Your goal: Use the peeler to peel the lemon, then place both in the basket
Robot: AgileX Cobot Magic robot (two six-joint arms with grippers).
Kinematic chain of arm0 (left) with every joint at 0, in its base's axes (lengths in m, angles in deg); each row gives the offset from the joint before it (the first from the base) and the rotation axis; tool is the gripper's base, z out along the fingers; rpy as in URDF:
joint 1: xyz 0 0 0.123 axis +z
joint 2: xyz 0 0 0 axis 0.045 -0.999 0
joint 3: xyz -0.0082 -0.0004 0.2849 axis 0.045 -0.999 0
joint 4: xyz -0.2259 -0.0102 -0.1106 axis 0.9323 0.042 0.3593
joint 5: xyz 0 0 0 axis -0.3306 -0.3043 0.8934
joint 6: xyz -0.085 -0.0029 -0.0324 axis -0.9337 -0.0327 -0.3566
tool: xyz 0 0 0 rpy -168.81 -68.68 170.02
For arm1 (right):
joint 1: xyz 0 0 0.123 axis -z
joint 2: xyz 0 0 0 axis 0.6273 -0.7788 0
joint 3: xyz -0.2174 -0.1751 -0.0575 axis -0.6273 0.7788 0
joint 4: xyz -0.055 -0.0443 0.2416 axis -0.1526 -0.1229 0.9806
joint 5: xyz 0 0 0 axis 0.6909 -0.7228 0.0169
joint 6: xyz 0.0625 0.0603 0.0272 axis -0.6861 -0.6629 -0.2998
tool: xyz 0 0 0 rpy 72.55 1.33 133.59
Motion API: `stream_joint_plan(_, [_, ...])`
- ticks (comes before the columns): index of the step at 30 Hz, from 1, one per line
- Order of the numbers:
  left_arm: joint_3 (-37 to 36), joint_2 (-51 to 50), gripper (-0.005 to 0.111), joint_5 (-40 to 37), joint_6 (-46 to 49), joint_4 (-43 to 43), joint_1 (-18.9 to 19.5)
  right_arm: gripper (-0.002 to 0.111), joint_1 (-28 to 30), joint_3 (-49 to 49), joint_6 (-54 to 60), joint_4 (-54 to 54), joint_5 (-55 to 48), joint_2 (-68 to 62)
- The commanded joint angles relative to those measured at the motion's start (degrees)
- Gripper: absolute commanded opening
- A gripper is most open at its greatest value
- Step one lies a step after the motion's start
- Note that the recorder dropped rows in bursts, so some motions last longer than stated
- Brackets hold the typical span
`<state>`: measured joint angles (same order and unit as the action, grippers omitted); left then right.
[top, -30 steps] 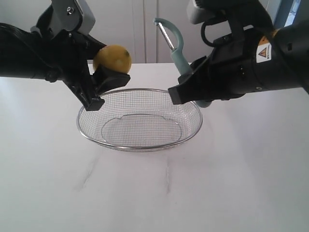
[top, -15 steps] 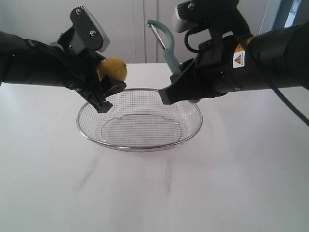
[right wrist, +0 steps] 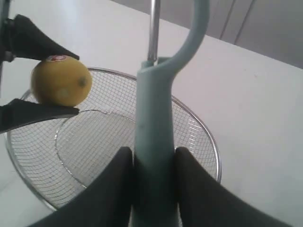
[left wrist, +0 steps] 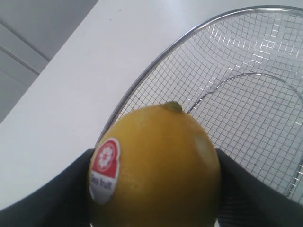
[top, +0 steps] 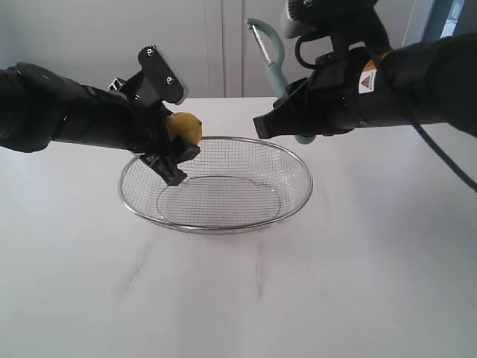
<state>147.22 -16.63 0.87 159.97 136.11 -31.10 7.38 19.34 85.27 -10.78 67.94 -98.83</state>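
White table (top: pixel 373 283), bare apart from the basket (top: pixel 216 228) mid-surface. Everything below is referenced to the basket.

Right gripper (right wrist: pixel 152 161): above the rear-right rim, jaws clamped on the peeler (top: pixel 277 71) low on its handle. Head and blade stick up, pointing away from the basket.

Left gripper (left wrist: pixel 154 189): over the left rim, jaws pinching the lemon (top: pixel 184 127) from two sides. The lemon hangs just above the rim, clear of the mesh. Sticker (left wrist: pixel 105 163) is on it. I can't see any peeled strip, but the lemon is being lowered to the basket, so I'd call peeling over.

Risks:
- Round fruit in a two-point pinch. A bump on the rim could spin it or pop it out, and it drops into the basket or rolls off across the table.
- Low grip on the handle means a long lever, so side load at the blade may twist the peeler in the jaws.
- Blade faces away from the lemon. Lowering the peeler with both arms this near the rim risks a gripper clash or a clipped rim.
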Motion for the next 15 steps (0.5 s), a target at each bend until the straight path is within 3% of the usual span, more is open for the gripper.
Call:
stream_joint_plan(1, [0.5, 0.2, 0.000, -0.3, 0.1, 0.9, -0.2, 0.000, 1.8, -3.8, -0.4, -0.2, 2.7, -7.0])
stream_joint_plan(15, [0.5, 0.2, 0.000, 1.6, 0.1, 0.9, -0.2, 0.000, 3.0, -12.2, -0.4, -0.1, 2.0, -27.2])
